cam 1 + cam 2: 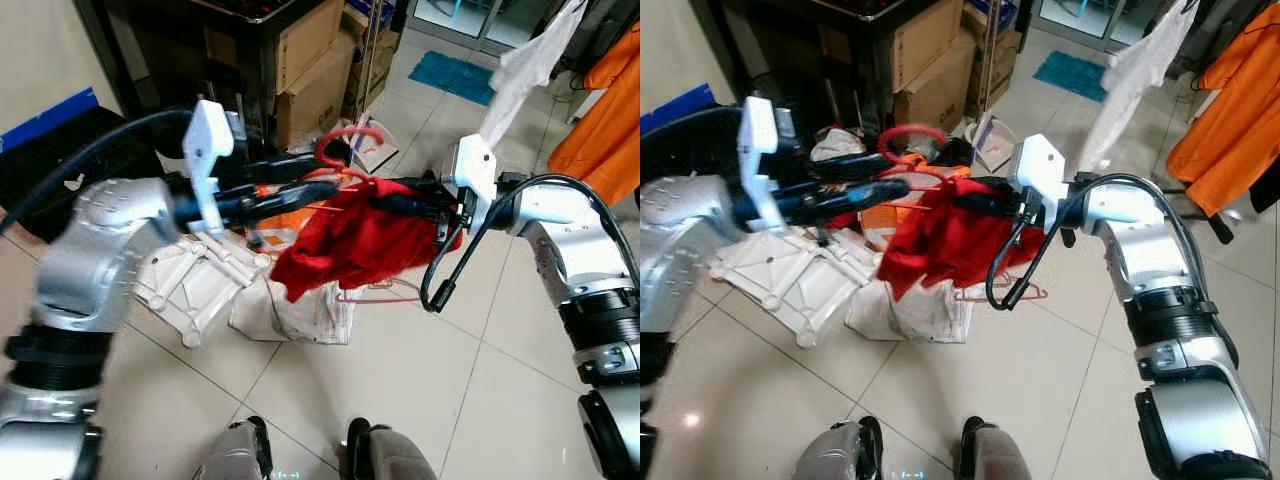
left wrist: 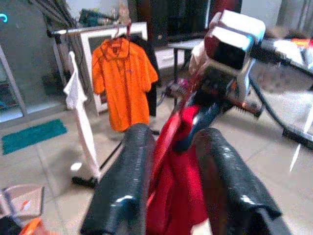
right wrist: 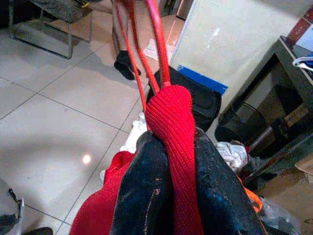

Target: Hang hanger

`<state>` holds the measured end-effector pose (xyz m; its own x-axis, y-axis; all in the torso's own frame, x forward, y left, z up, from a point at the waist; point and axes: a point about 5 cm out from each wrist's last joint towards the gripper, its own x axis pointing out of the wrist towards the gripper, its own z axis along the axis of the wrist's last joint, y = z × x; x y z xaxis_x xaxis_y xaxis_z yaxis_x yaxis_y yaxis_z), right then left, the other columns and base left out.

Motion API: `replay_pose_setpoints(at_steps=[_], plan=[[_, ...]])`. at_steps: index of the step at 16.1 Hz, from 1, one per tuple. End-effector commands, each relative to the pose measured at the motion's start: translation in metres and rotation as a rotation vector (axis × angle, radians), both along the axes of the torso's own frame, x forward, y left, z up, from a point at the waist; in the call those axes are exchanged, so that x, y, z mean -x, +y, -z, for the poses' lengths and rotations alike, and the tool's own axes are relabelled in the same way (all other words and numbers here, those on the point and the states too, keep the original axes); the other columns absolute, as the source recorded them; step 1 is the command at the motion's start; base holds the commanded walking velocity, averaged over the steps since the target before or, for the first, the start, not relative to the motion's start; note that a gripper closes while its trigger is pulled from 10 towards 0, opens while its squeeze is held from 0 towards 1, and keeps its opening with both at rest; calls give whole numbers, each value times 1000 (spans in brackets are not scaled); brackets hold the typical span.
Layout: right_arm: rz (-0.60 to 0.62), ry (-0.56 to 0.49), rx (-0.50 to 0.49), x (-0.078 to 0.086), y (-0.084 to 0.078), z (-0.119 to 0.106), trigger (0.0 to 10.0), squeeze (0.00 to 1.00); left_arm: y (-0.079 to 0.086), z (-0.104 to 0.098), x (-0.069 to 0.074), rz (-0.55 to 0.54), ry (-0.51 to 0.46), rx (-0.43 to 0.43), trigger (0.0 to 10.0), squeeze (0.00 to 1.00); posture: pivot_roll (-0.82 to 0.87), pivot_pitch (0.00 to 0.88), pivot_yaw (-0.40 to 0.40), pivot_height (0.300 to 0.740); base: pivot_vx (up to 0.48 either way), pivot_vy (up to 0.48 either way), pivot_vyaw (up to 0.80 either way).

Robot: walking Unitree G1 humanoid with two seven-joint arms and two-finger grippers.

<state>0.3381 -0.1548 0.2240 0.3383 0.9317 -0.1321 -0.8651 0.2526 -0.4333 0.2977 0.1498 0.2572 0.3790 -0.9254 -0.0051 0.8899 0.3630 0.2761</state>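
Observation:
A red wire hanger (image 3: 153, 29) carries a bunched red garment (image 1: 350, 245), held up above the floor between both arms. Its hook (image 1: 910, 129) points upward. My right gripper (image 1: 388, 203) comes in from the right and is shut on a fold of the red garment over the hanger's arm, as the right wrist view (image 3: 171, 142) shows closely. My left gripper (image 1: 340, 172) reaches in from the left near the hanger's neck. In the left wrist view (image 2: 173, 142) red cloth fills the gap between its fingers. The rest of the garment droops below both grippers.
On the tiled floor below lie a white plastic frame (image 1: 195, 290), a white cloth (image 1: 290, 310) and a thin pink hanger (image 1: 385, 293). Cardboard boxes (image 1: 310, 70) stand behind. A rack at the right holds an orange shirt (image 2: 124, 83) and a white garment (image 1: 520, 70).

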Motion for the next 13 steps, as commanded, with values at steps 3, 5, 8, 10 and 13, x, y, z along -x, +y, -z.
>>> replay_pose_setpoints(at_steps=[3,5,8,10,13], plan=[[43,-52,-33,0,-11,-13,0,0,23,-6,8,-1,-15,-113,10000,1000,-110,149,-38,740,0,0,0],[96,-30,-90,-3,-17,-14,0,0,45,-21,6,-88,-51,-103,10000,1000,-98,156,-43,740,0,0,0],[251,-45,-205,-13,-24,-21,0,0,47,-32,13,-124,-71,36,10000,0,-89,158,-50,740,0,0,0],[298,-60,-262,-14,-21,-23,0,0,23,-18,22,-82,-20,112,10000,0,-84,161,-58,740,0,0,0],[297,-80,-318,-9,-10,-28,0,0,16,15,1,-273,135,271,10000,0,-83,163,-61,740,0,0,0]])
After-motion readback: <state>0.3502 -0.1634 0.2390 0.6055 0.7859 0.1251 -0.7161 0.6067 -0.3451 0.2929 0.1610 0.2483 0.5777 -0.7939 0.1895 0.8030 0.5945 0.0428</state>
